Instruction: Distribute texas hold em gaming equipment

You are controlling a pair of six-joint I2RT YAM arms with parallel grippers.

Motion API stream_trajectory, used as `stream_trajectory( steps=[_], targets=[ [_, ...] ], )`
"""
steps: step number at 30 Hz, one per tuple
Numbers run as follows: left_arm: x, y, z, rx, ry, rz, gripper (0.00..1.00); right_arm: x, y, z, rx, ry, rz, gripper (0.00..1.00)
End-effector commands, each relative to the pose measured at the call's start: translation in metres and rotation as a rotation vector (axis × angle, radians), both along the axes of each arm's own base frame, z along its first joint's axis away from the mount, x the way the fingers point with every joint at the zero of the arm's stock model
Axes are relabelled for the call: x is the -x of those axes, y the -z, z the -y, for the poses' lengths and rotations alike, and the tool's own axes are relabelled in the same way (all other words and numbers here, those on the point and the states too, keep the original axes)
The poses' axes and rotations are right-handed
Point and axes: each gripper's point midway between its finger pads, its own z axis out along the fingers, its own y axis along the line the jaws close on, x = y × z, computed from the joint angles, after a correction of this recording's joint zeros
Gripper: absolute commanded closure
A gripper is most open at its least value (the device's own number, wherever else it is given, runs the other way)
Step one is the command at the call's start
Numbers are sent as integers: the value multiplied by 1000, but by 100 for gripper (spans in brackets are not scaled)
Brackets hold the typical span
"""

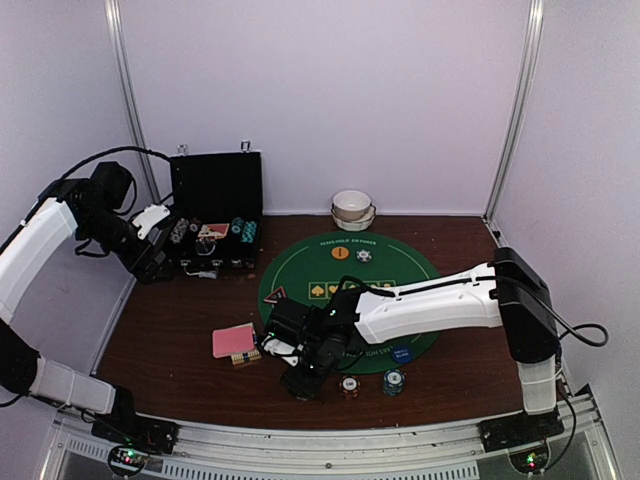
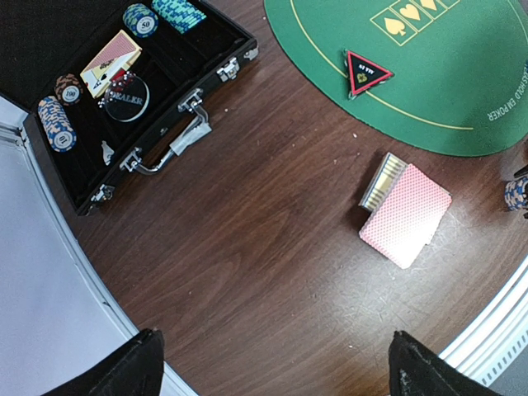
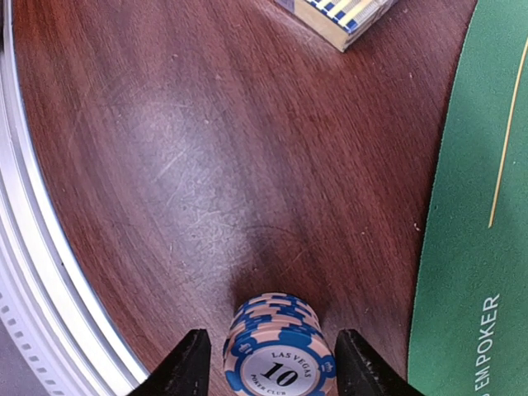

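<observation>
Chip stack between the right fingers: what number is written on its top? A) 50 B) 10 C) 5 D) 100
B: the chip stack standing between the right fingers has 10 printed on its top face.

Soft, even overhead light; faint glare on the table (image 3: 190,165); wrist views bend at edges
</observation>
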Motion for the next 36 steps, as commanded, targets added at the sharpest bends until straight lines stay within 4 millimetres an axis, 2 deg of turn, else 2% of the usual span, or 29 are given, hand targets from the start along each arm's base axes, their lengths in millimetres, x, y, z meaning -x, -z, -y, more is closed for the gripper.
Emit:
stream_trajectory(
  steps=[1, 5, 10, 17, 25, 29, 36],
  targets=[
    [1, -7, -1, 7, -4, 14, 2, 2, 7, 4, 26, -11, 4, 46],
    [1, -8, -1, 8, -3, 16, 2, 2, 8, 5, 32, -13, 9, 43],
    [1, -9, -1, 9, -6, 16, 2, 0, 8, 6, 40, -14, 19, 45],
    [1, -10, -1, 7, -5, 22, 2, -1, 8, 7, 47, -15, 30, 55],
    [1, -12, -2, 3, -7, 28, 2, -3, 2, 6, 41, -19, 42, 72],
    [1, -14, -3, 0, -10, 36, 2, -13, -16, 5, 28, -4, 88, 81],
    [1, -14, -5, -5, -17, 39, 2, -47, -65, 0, -42, 61, 150, 86]
  ],
)
